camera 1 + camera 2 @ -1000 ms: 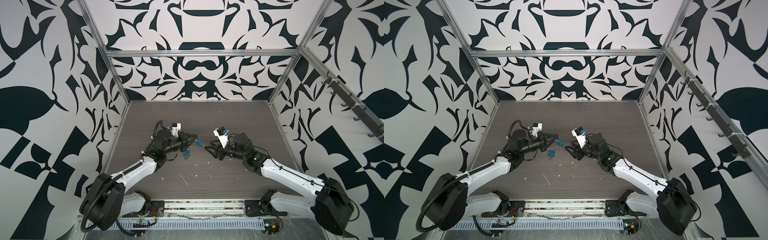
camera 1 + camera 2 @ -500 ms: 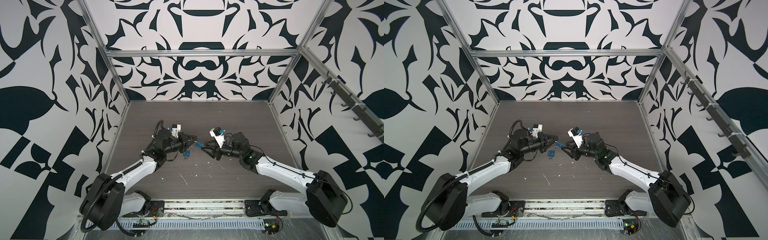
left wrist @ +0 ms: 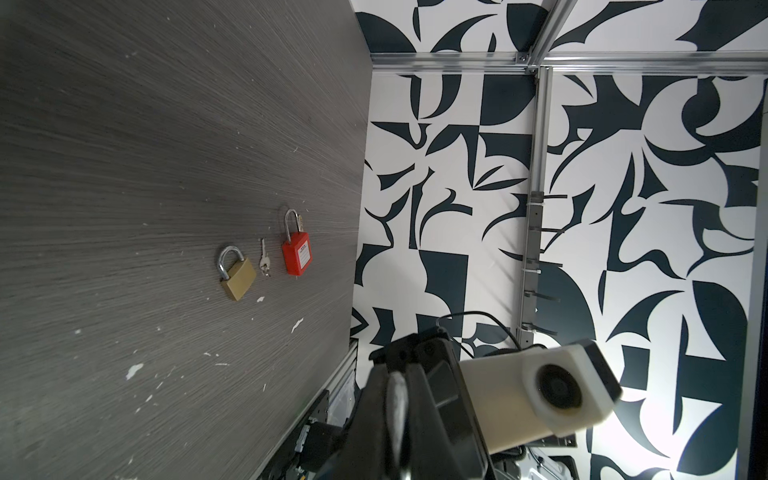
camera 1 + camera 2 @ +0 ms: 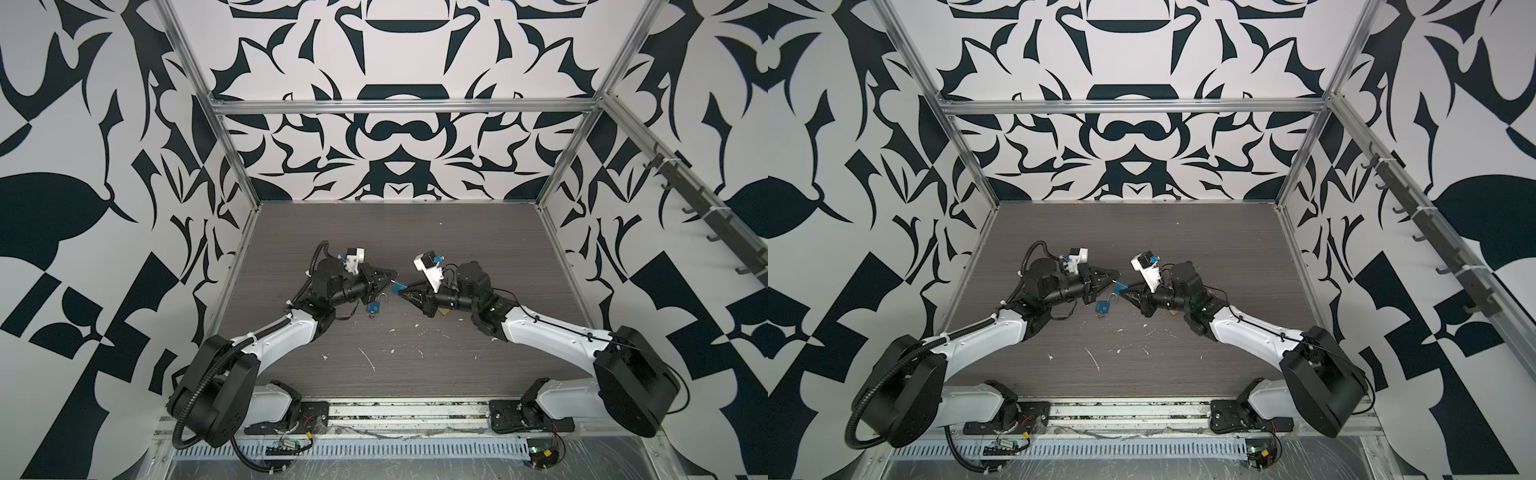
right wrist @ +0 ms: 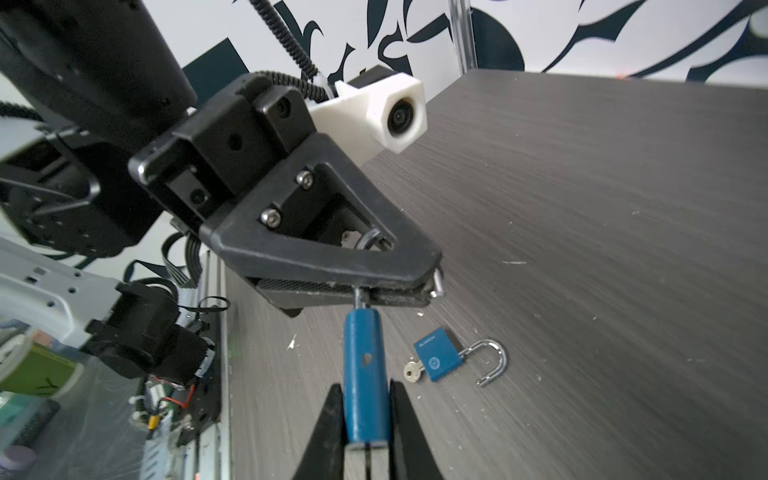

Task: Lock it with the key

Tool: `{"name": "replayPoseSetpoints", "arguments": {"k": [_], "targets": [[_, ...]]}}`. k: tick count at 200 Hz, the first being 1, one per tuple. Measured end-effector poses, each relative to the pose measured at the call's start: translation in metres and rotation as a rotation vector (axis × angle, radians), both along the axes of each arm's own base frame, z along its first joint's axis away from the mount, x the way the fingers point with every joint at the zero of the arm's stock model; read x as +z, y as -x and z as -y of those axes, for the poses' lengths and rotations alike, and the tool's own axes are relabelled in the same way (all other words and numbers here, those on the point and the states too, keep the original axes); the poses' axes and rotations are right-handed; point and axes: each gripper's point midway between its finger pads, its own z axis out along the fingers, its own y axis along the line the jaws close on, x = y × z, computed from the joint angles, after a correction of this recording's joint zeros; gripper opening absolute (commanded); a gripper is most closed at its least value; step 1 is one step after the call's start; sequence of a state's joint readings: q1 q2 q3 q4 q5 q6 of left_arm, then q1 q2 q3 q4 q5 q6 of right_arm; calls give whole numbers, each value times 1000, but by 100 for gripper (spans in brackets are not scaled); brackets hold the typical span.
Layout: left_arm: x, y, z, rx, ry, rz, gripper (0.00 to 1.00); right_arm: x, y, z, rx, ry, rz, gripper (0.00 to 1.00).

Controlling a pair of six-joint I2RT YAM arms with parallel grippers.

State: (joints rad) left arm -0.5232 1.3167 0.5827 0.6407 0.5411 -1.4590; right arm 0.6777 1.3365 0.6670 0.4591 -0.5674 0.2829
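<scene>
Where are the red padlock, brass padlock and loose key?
red padlock (image 3: 296, 259): left wrist view, its body.
brass padlock (image 3: 237, 279): left wrist view, its body.
loose key (image 3: 264, 262): left wrist view, its head.

— How do we describe the arms?
— We see matching builds: the left arm (image 4: 286, 334) and the right arm (image 4: 548, 338) each have a glossy white link between black joints, ending in a bulky black shoulder housing (image 4: 627, 386).
— And the cabling?
— We note a black ribbed hose (image 5: 291, 41) along the left arm, fastened with white cable ties (image 4: 250, 335). The right one carries a thin black wire (image 4: 536, 319) and a small green light (image 4: 493, 308).
— The wrists?
— We find a white faceted camera housing (image 5: 386, 110) with a round black lens (image 5: 401, 117). The left gripper (image 5: 430, 286) has matte black triangular fingers (image 5: 316, 257) fixed by silver hex screws (image 5: 270, 217).
</scene>
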Motion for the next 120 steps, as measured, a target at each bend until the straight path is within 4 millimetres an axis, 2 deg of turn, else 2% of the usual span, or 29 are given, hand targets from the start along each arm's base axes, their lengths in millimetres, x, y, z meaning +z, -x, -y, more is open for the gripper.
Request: {"name": "replayPoseSetpoints", "arguments": {"k": [15, 48, 57, 71, 101, 120], "targets": [[1, 0, 0, -2, 5, 2, 0, 1, 0, 0, 1, -4, 1, 0], [3, -1, 1, -6, 14, 7, 0, 3, -1, 0, -5, -14, -6, 0], [2, -1, 2, -8, 18, 7, 0, 4, -1, 1, -11, -18, -16, 7], [1, -2, 4, -13, 26, 4, 0, 3, -2, 2, -22, -24, -37, 8], [-1, -5, 6, -17, 44, 1, 0, 3, -3, 3, -37, -40, -73, 0], [0, -6, 7, -17, 56, 5, 0, 4, -4, 4, -47, -57, -92, 0]]}}
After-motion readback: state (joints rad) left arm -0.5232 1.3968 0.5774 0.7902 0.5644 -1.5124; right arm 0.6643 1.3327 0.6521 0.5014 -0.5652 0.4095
